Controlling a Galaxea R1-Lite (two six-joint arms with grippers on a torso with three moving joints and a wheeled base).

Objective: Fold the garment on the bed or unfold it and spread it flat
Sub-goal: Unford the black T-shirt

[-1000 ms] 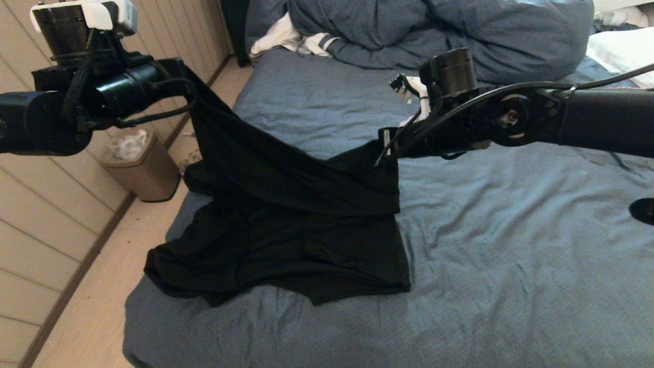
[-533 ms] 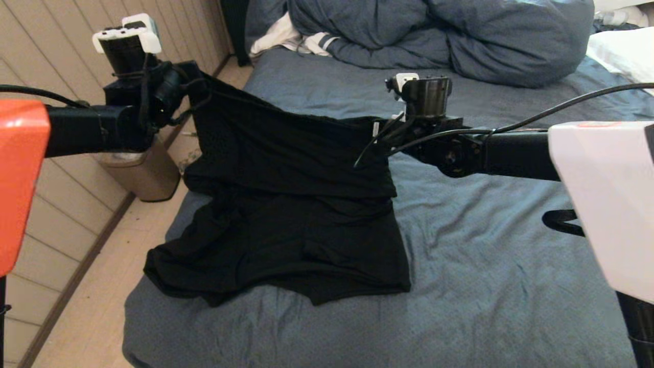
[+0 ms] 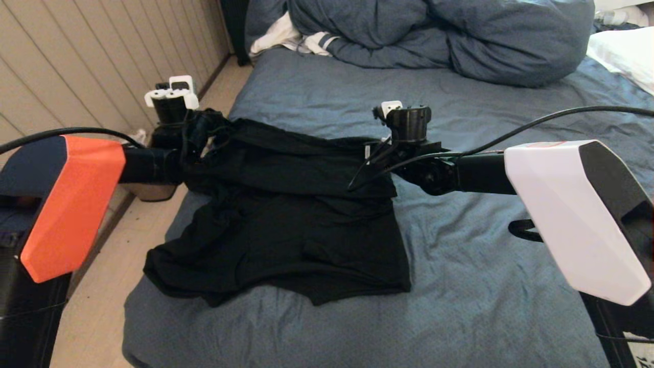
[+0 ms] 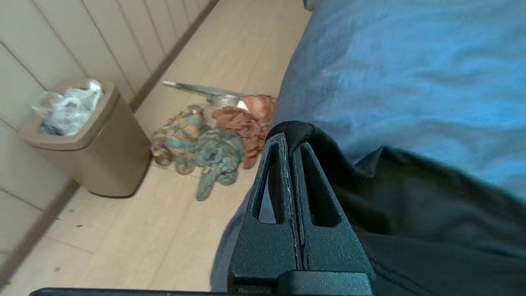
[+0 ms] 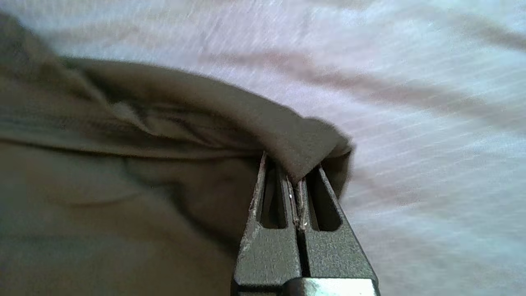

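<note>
Two clamped tools, left tool (image 4: 292, 142) and right tool (image 5: 296, 181), pinch the limp black garment (image 3: 286, 225).

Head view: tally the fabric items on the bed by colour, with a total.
Black: 1, the T-shirt, pinched by the left gripper and right gripper
Blue-grey: 2, the bed sheet and the bunched duvet
White: 2, the striped cloth and the pillow
Total: 5

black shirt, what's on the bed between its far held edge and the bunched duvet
Only bare bed sheet lies between the black shirt and the duvet, seen in the head view.
</note>
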